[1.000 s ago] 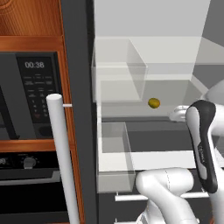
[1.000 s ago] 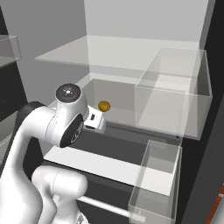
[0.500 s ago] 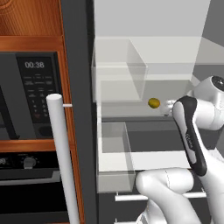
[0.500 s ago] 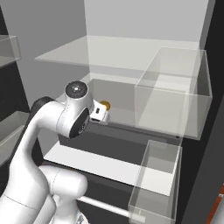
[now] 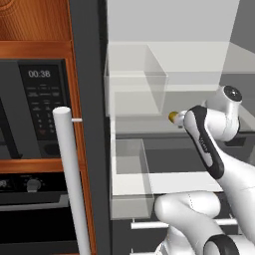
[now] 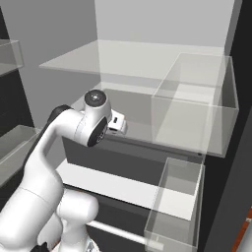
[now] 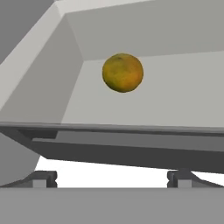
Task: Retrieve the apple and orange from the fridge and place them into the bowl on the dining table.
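The fridge (image 5: 89, 74) stands open, showing its white interior and clear shelves. The orange (image 7: 122, 72), round and yellow-orange, rests on a white shelf floor a short way ahead of my gripper (image 7: 111, 179), slightly above centre in the hand view. My two fingertips (image 7: 41, 178) stand wide apart with nothing between them. In the left base view a sliver of the orange (image 5: 174, 117) peeks out beside my forearm. In the right base view my hand (image 6: 117, 124) points into the shelf. The apple, the bowl and the dining table are out of view.
A dark ledge (image 7: 122, 148) of the shelf front lies between my fingers and the orange. Clear door bins (image 6: 197, 108) (image 6: 177, 202) hang on the right. A clear box (image 5: 132, 99) sits left of the orange. The white bar handle (image 5: 69, 174) and microwave (image 5: 35, 104) are at left.
My hand has swung from the right side in toward the shelf and the orange. The arm now covers most of the fruit in the base views. The jaws stayed open.
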Robot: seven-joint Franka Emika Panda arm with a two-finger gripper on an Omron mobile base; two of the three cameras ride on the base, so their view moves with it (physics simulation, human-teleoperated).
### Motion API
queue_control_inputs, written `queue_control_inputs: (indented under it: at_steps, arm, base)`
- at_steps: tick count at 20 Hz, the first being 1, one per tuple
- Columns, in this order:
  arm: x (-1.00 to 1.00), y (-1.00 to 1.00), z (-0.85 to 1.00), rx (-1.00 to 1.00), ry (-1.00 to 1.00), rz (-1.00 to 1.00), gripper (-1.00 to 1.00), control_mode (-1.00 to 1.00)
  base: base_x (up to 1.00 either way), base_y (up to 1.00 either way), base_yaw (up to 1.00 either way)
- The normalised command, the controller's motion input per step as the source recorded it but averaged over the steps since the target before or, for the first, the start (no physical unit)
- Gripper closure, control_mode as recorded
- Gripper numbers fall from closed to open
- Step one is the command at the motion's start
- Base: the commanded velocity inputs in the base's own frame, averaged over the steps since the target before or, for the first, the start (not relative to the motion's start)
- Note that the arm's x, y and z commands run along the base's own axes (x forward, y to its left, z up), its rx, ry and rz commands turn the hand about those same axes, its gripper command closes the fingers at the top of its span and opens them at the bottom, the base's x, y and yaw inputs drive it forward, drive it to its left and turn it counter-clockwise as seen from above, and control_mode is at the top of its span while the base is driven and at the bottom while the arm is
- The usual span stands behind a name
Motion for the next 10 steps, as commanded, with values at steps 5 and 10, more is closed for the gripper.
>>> queue_control_inputs:
  at_steps: [5, 10]
  arm:
    - [0.51, 0.00, -0.10, 0.00, 0.00, 0.00, -1.00, -1.00]
    - [0.48, 0.00, -0.05, 0.00, 0.00, 0.00, -1.00, -1.00]
  base:
    - [0.00, 0.00, 0.00]
    - [0.00, 0.00, 0.00]
